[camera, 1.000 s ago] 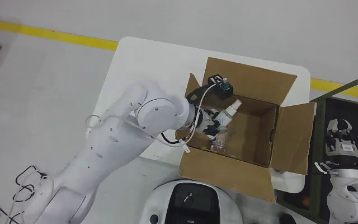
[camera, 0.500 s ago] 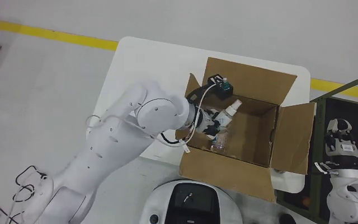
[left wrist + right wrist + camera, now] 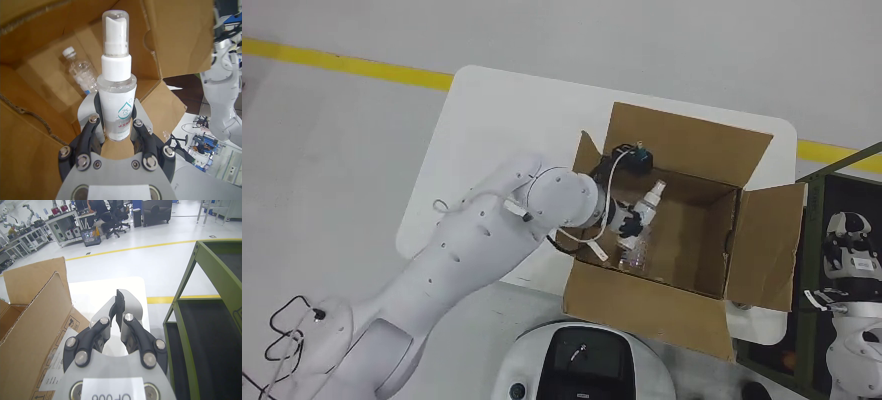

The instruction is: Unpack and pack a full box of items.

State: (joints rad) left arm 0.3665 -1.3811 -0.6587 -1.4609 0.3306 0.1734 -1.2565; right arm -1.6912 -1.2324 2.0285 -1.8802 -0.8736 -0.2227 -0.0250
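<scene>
The spray bottle (image 3: 116,106), clear with a white label, a white pump and a transparent cap, sits between the fingers (image 3: 88,108) of the left gripper (image 3: 115,113), which are clamped on the lower part of its body. From above, the bottle (image 3: 645,203) lies inside the mouth of the open cardboard box (image 3: 697,150), near the box's left wall, its cap pointing toward the far wall. It is held clear of the box floor.

Beside it, on the box floor, lies an empty clear plastic water bottle (image 3: 81,73) with a white cap, just apart from the spray bottle. The box's four flaps stand open, and the box rests on the right part of the white tabletop (image 3: 502,120).

The right gripper (image 3: 117,309) hangs past the box's right flap, over the tabletop's edge, its fingers pressed together with nothing between them. A green metal rack (image 3: 198,294) stands just beside it on the floor.
</scene>
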